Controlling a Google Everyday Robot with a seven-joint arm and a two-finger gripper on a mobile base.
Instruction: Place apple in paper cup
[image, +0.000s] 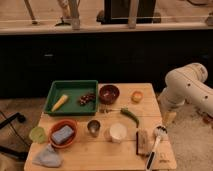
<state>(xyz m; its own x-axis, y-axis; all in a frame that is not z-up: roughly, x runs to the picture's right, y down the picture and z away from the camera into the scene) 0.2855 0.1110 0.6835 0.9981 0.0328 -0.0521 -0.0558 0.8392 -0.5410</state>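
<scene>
The apple (137, 96) is a small round orange-yellow fruit lying on the wooden table (90, 150) near its far right corner, just right of the dark red bowl (109, 93). The paper cup (118, 132) is short and white with a wide rim. It stands upright near the table's middle front, and nothing shows inside it. My white arm (187, 87) reaches in from the right. The gripper (169, 118) hangs low beside the table's right edge, right of and nearer than the apple, and holds nothing I can see.
A green tray (52, 100) at the back left holds a yellow corn-like piece (59, 102) and dark red bits. A green pepper (130, 116), metal cup (93, 127), orange bowl with a blue sponge (63, 134), light-green cup (37, 134), cloth (48, 157) and brushes (150, 142) lie around the paper cup.
</scene>
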